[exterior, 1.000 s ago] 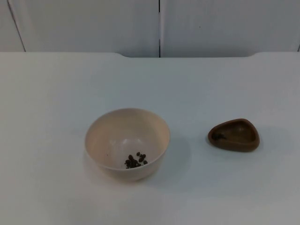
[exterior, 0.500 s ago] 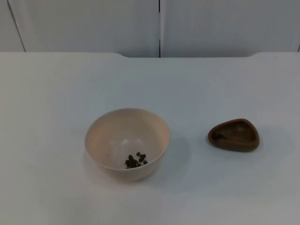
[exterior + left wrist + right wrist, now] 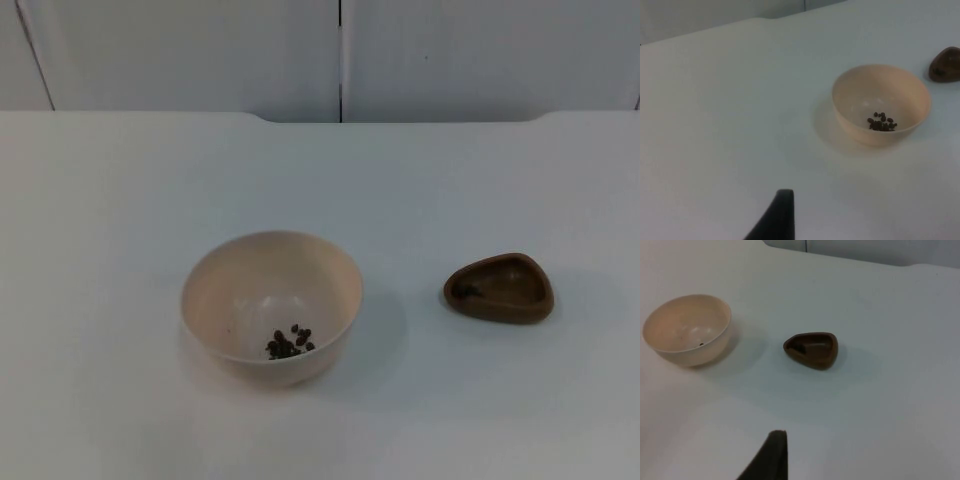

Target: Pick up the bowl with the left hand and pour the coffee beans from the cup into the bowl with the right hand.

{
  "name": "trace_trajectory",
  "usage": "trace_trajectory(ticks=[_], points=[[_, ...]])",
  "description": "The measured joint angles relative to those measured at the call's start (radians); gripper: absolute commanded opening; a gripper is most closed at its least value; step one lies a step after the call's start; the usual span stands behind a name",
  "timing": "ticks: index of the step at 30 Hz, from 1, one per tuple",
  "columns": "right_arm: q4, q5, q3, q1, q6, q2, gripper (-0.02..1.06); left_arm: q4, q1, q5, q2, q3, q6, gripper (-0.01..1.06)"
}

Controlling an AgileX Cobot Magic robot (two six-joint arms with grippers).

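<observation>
Bowl: cream bowl [image 3: 271,305] stands on the white table [image 3: 120,200], a small heap of coffee beans [image 3: 289,342] inside.
Cup: brown cup [image 3: 499,288] – right of the bowl, well apart, nearly empty.
Change: none across the last second – pour looks finished.
Grippers: both drawn back; open or closed, cannot tell.

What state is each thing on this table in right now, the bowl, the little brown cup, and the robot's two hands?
Bowl: upright on the table, not held.
Coffee beans: small heap inside the bowl.
Cup: upright on the table, apart from the bowl, something dark at one corner.
Left gripper: waiting away from the bowl.
Right gripper: waiting away from the cup.
</observation>
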Motion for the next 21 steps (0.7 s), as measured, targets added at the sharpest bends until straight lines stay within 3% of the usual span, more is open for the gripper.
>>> trace_trajectory(ticks=[21], points=[[0.000,0.000,0.000,0.000,0.010,0.000,1.05,0.000,0.000,0.000,0.000,0.000,0.000,1.05]])
